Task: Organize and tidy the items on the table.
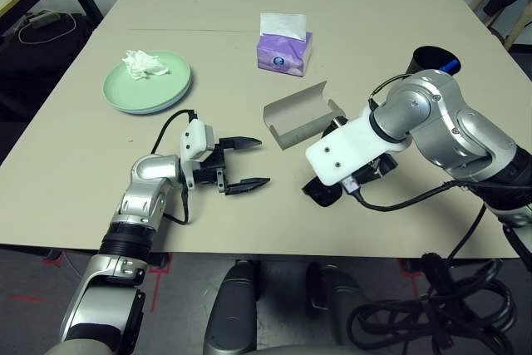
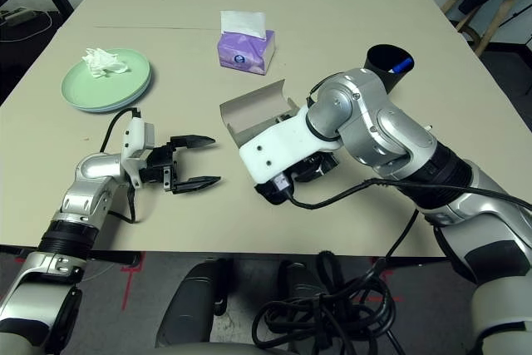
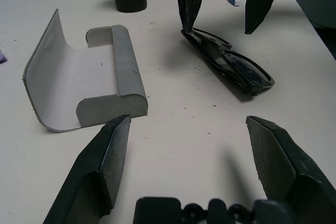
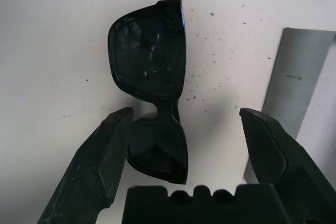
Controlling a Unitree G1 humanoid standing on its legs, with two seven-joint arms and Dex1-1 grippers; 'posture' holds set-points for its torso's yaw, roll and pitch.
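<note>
Black sunglasses (image 4: 155, 87) lie folded on the table (image 1: 349, 6), the right gripper (image 4: 181, 145) gaping above them.

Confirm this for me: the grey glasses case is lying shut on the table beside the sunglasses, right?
Not quite. The grey glasses case lies open, its lid flap raised, as the left wrist view shows. It does sit on the table beside the sunglasses.

I see the table (image 1: 249, 6) as smooth matt beige laminate. The black sunglasses (image 4: 152, 72) look like glossy plastic, lenses catching light. The grey glasses case (image 3: 84, 77) has a matt, felt-like lining. The pale-green plate (image 1: 162, 89) looks smooth and slightly shiny, the crumpled tissue (image 1: 143, 63) soft paper. My forearms look like brushed silver metal.
</note>
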